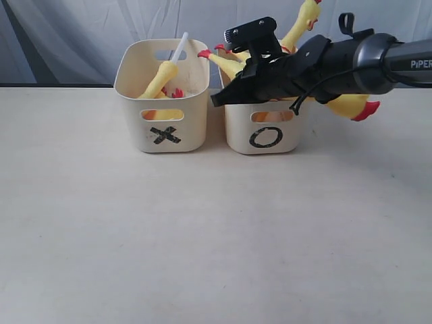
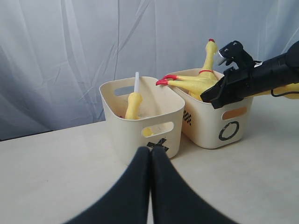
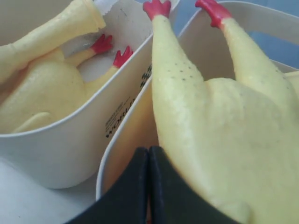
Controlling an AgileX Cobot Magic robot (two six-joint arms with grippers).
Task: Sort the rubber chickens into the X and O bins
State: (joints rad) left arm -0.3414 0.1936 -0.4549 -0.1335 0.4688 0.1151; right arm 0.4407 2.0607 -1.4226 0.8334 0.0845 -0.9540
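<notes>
Left gripper (image 2: 150,151): shut tight, holding nothing.
X bin (image 1: 162,128): holds the neck with the white tube (image 1: 164,75) and the headless body (image 3: 42,88).
O bin (image 1: 266,131): right beside the X bin. One whole chicken (image 1: 302,27) pokes its head up. The other chicken (image 1: 347,106) hangs over the right side.
Right gripper (image 3: 148,151): shut tight, empty, at the O bin's rim, next to a chicken.

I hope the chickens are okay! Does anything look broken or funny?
Yes. In the X bin, a chicken neck has a bare white tube sticking out and no head, beside a body with no head showing. In the O bin, one whole chicken sticks out past the right rim, and red feet poke toward the X bin.
</notes>
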